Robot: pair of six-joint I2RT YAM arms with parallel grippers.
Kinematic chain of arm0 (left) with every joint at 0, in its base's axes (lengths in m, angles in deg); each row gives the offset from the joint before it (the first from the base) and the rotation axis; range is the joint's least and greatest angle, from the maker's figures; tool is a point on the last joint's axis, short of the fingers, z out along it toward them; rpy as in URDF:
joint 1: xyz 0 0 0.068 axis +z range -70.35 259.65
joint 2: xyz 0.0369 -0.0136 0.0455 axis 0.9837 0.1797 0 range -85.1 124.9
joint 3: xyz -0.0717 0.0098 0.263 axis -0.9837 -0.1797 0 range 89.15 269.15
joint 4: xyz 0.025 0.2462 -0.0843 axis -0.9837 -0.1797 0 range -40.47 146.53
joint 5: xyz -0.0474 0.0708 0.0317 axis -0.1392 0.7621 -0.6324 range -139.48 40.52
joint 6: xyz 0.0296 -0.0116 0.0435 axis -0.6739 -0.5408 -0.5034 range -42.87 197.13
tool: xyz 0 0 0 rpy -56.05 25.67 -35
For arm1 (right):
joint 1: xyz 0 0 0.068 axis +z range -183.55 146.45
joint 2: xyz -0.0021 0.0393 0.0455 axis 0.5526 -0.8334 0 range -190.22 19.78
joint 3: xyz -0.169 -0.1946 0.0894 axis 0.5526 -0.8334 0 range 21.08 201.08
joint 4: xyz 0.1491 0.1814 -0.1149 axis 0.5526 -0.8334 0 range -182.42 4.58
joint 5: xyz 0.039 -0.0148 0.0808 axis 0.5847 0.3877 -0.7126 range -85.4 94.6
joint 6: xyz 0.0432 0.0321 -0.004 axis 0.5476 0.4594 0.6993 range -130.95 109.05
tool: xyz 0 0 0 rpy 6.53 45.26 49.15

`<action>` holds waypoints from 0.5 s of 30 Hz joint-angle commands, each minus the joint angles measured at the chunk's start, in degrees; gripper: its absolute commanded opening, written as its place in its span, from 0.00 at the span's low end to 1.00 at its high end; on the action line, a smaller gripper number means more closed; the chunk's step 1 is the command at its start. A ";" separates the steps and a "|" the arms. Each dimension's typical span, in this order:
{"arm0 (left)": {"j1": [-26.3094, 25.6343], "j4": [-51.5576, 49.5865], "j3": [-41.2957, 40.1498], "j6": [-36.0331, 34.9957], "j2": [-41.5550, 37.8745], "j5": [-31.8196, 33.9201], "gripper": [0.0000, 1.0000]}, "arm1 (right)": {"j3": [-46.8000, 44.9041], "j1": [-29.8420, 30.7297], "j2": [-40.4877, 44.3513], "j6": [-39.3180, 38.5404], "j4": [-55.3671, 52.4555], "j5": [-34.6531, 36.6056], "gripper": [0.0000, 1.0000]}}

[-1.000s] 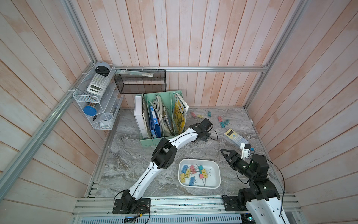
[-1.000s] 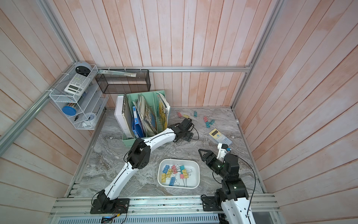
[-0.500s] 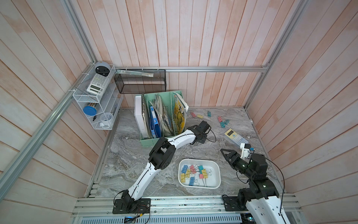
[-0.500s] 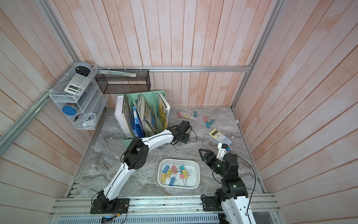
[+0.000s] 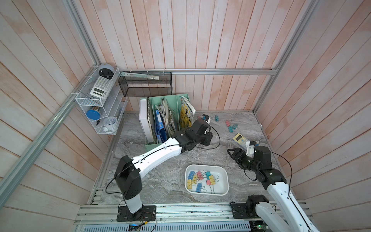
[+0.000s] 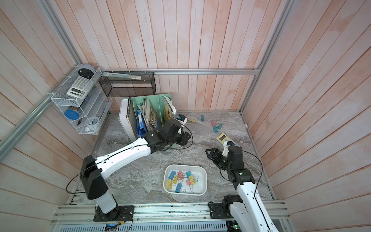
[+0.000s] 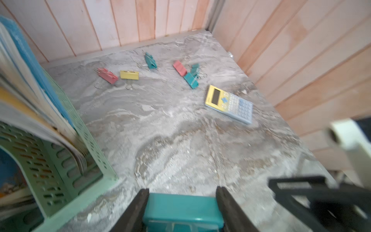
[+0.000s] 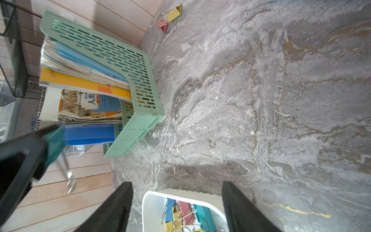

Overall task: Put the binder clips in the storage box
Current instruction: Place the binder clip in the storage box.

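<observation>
Binder clips (image 5: pixel 200 177) lie heaped in the white storage box (image 5: pixel 206 166). Six more sit loose on the table (image 7: pixel 160 130) toward the back wall, three of them bunched near the calculator (image 7: pixel 228 104). My left gripper (image 7: pixel 182 195) is clamped on a teal clip (image 7: pixel 182 211), one pad at each end of its body, beside the file holder (image 7: pixel 66 180). My right gripper (image 8: pixel 176 185) hangs spread and empty over the box's rim.

I judge these clips light, stiff and slick-painted, with wire handles that flop and snag. The folded body is the place to pinch, never the wires.

The left wrist view is smeared, and the held clip's handles run off its edge. In both top views the wrist hides that clip altogether. Only the right wrist view shows a handle dangling, and it is blurred.
</observation>
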 commanded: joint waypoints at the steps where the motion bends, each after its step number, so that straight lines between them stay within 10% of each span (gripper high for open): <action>1: -5.70 -1.26 -7.61 -0.94 -0.72 -1.92 0.29 | 4.23 -0.25 -2.99 -1.82 2.26 1.08 0.76; 15: -10.83 9.89 -20.06 4.74 8.85 -4.09 0.54 | 28.17 -0.28 -29.41 -17.59 -7.94 -0.32 0.76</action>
